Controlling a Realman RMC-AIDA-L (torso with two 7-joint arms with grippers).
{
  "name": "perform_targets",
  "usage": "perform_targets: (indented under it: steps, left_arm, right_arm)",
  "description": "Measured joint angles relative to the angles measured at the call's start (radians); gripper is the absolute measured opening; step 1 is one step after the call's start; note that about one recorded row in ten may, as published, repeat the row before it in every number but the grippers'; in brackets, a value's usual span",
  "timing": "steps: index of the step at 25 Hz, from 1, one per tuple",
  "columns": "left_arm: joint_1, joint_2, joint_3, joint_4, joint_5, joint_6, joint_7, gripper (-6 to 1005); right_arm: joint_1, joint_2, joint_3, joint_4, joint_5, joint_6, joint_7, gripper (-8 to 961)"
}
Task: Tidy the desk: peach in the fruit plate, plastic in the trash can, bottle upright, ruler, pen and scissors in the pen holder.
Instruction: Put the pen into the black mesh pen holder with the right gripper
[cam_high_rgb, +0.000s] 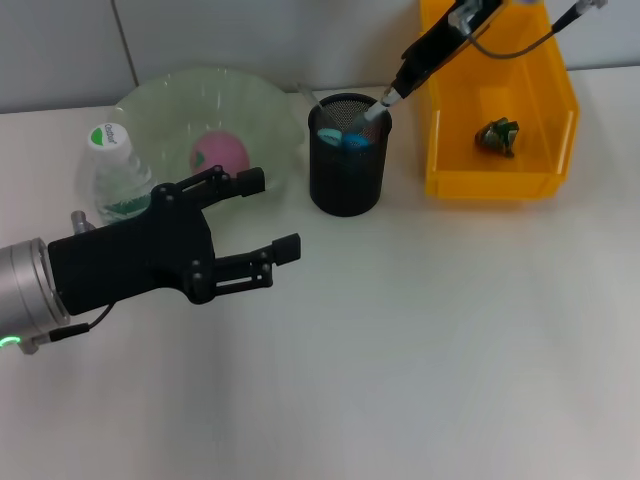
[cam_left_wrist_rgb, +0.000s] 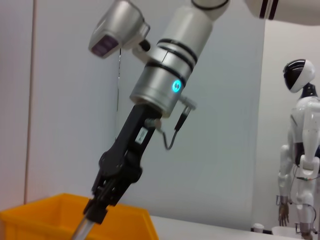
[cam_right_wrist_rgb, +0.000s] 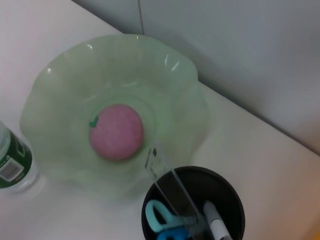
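Most of the tidying looks done, so the risks left are small ones near the holder. Largest first: the worktop (cam_high_rgb: 420, 350) fills the lower frame, bare in the middle. At the upper right sits the yellow bin (cam_high_rgb: 500, 185) with the crumpled plastic (cam_high_rgb: 497, 136) inside. At the upper left is the green plate (cam_high_rgb: 200, 100) holding the peach (cam_high_rgb: 220, 152), and just left of it the bottle (cam_high_rgb: 112, 175) stands upright. The left tool (cam_high_rgb: 262, 215) hovers at middle left with its fingers apart and nothing between them; a careless swing from here could knock the bottle over or clip the plate, both being close by.

Top centre, the mesh holder (cam_high_rgb: 348, 170) already holds the scissors (cam_high_rgb: 342, 138) and the clear ruler (cam_right_wrist_rgb: 170, 182). The right tool (cam_high_rgb: 392, 97) is clamped on the pen (cam_high_rgb: 372, 114), whose lower end is just at the holder's rim (the wrist view shows it inside, beside the ruler). My worry is the slant: let go while the pen leans on the rim, and it may tip out or drag the light holder.
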Motion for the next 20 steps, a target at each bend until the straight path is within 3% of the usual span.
perform_targets:
  steps: [11,20]
  left_arm:
    - [0.013,0.000,-0.005,0.000,0.000,0.021,-0.003,860]
    - [0.013,0.005,-0.016,0.000,0.004,0.034,-0.009,859]
  right_arm:
    - [0.002,0.030,-0.026,0.015,-0.001,0.088,0.024,133]
    - [-0.028,0.064,-0.026,-0.074,-0.001,0.091,0.026,431]
